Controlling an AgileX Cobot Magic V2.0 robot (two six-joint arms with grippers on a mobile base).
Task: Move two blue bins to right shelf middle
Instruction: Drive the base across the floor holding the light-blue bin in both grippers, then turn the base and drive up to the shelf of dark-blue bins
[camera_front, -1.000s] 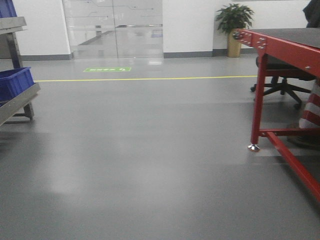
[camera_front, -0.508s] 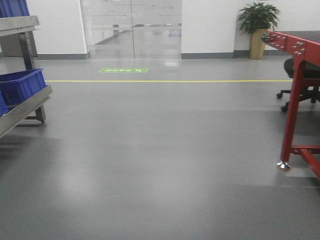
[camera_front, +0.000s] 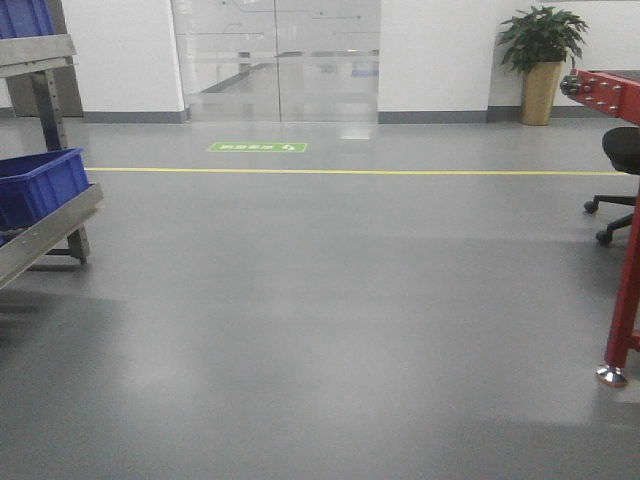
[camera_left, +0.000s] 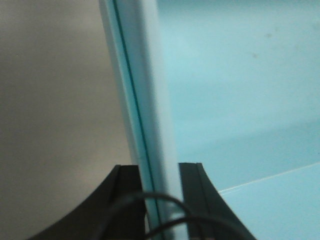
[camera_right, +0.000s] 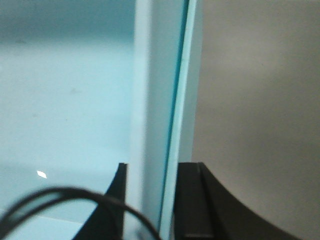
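In the left wrist view, a pale sky-blue bin wall (camera_left: 145, 100) stands upright between the black fingers (camera_left: 192, 192) of my left gripper (camera_left: 157, 170), which is shut on its thick rim. The bin's smooth inside fills the right of that view. My right gripper (camera_right: 152, 167) is shut on the opposite rim (camera_right: 155, 75), with one black finger (camera_right: 190, 200) outside the wall. A thin dark line runs along each rim; I cannot tell whether this is one blue bin or two nested. The right shelf middle is out of view. Neither gripper shows in the front view.
A metal rack (camera_front: 45, 225) with a dark royal-blue bin (camera_front: 40, 185) stands at the left edge. A red table leg (camera_front: 625, 290), an office chair (camera_front: 620, 160) and a potted plant (camera_front: 545, 60) are at the right. A yellow floor line (camera_front: 350, 172) crosses before glass doors (camera_front: 275, 60).
The front view has swung left: the red table slid to the right edge, and the rack, doors and plant shifted right in the frame.
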